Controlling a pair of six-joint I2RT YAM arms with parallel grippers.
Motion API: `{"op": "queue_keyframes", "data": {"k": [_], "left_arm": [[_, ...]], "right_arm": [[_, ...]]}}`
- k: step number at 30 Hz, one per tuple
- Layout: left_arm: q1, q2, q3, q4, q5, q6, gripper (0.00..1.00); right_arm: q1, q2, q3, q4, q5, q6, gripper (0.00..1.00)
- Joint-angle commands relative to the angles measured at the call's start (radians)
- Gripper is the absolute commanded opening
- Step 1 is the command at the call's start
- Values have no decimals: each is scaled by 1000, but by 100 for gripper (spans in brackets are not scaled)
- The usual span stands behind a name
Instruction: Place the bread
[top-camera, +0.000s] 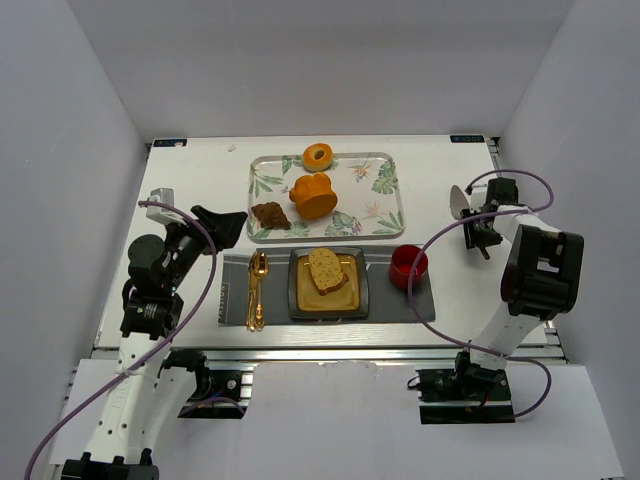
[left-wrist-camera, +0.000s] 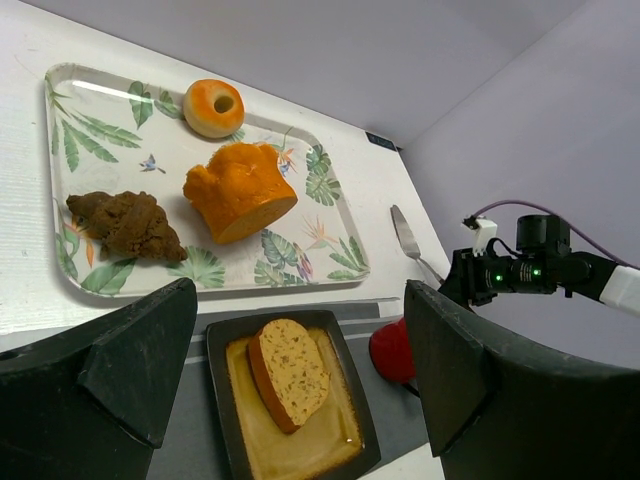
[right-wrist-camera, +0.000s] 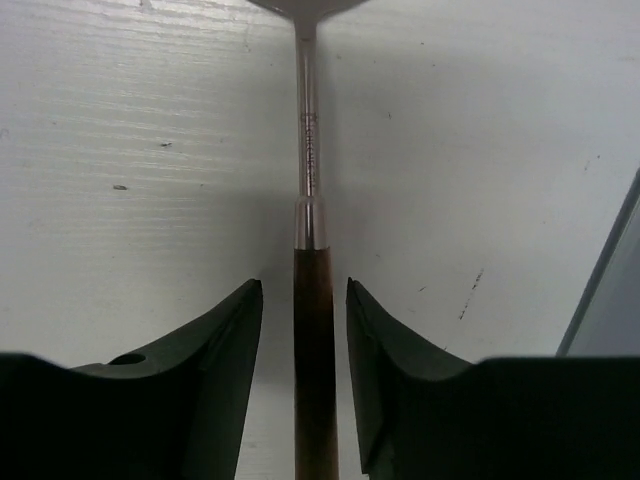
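— What's on the surface (top-camera: 200, 180)?
— A leafy tray (top-camera: 385, 172) at twelve o'clock, and a dark plate (top-camera: 298, 300) just beside it at six.
— And the grippers?
— The left gripper (top-camera: 225, 228) sits at nine o'clock, jaws spread wide, nothing in them. The right gripper (right-wrist-camera: 303, 290) is over at three, jaws slightly apart either side of a spatula (right-wrist-camera: 309, 150) handle, gaps showing on both sides.
— The bread?
— The bread (top-camera: 326, 270) lies on the plate, with a red cup (top-camera: 408, 265) at its three o'clock.
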Motion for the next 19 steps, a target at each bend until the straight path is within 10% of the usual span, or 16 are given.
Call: {"op": "queue_keyframes", "data": {"k": [1,5,9,19], "left_arm": [[-3,-8,2,15,1,5,93],[-3,-6,5,12,-2,5,93],[-3,-5,6,14,-5,5,93],[-3,72,31,46,19,21,93]], "right_arm": [[-29,13,53,-14,-89,-7,46],[-60,-7,81,-47,-118,-30,57],[-69,-94,88,-55,-156,-71,89],[-67,-185,332,-162,-257,65,90]]}}
